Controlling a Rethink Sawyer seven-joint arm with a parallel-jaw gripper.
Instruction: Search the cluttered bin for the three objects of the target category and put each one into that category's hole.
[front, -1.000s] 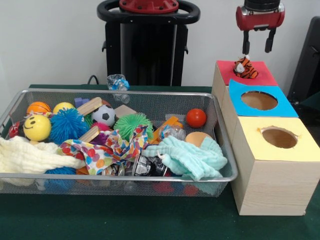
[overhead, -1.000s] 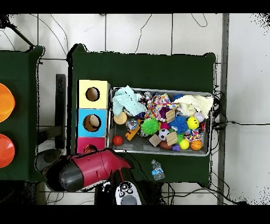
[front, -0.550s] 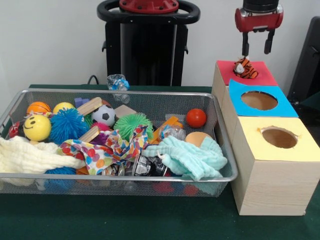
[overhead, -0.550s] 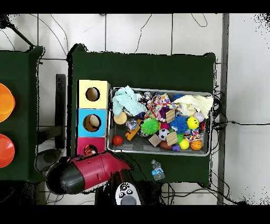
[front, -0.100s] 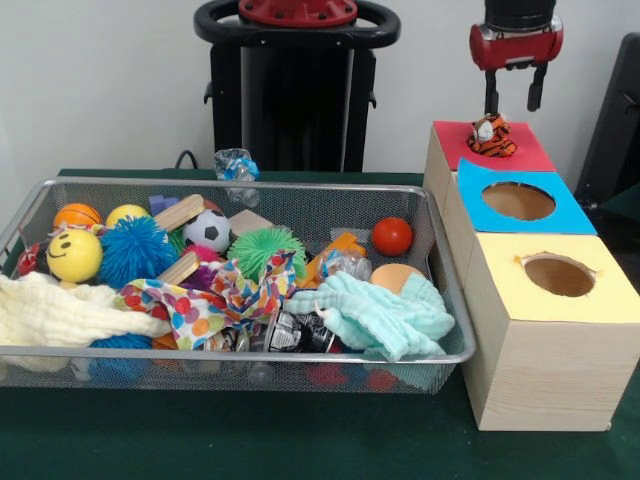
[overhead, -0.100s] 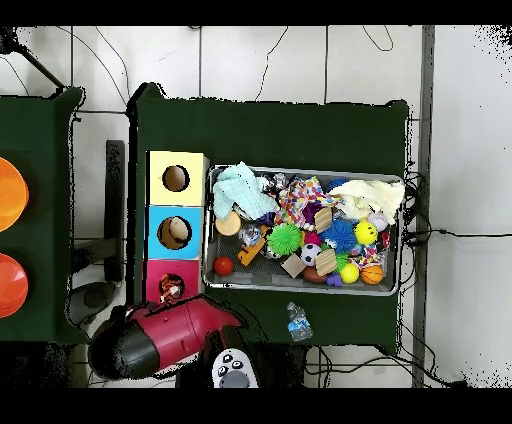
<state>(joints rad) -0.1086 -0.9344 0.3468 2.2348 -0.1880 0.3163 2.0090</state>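
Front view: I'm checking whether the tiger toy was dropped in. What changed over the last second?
The gripper, open and empty, moved down slightly above the tiger toy, which shifted a little on the red box but has not gone in. The bin and its contents stayed put.

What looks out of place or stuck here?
The tiger toy sits on the red-topped box over its hole rather than down inside, with the open gripper above it. A plastic water bottle lies outside the mesh bin.
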